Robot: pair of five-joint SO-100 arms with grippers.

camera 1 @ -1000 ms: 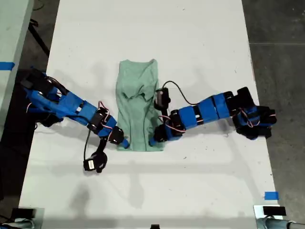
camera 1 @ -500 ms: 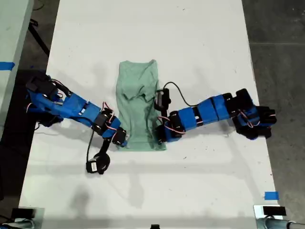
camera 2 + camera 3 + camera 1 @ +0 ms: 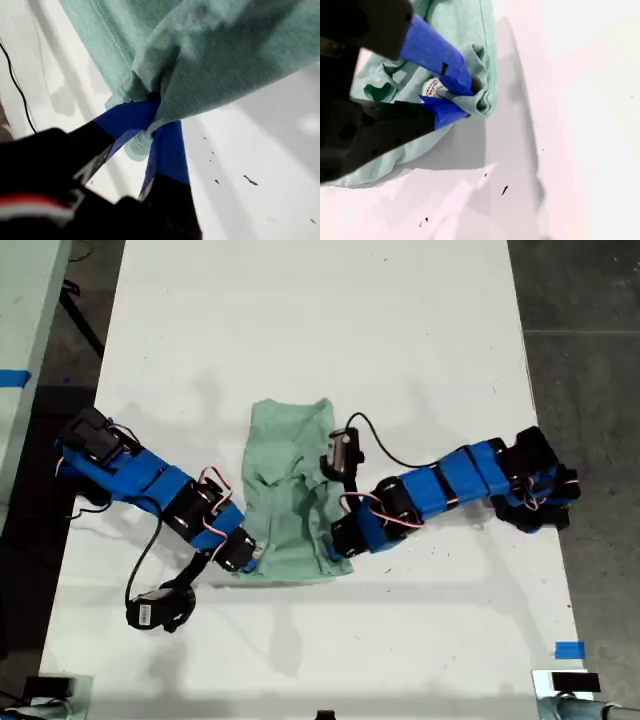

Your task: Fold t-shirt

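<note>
Midway down the white table (image 3: 420, 330), the pale mint-green cloth t-shirt (image 3: 285, 465) lies bunched. My first gripper (image 3: 152, 120) and my second gripper (image 3: 462, 102) each pinch a bottom corner; lifting both evenly should keep the fold square.

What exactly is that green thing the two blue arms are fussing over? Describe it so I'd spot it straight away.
Look at the long white table; near its middle lies a pale mint-green t-shirt, bunched up. It is the only cloth there, rumpled, and my first hand and my second hand each pinch one of its corners.
</note>
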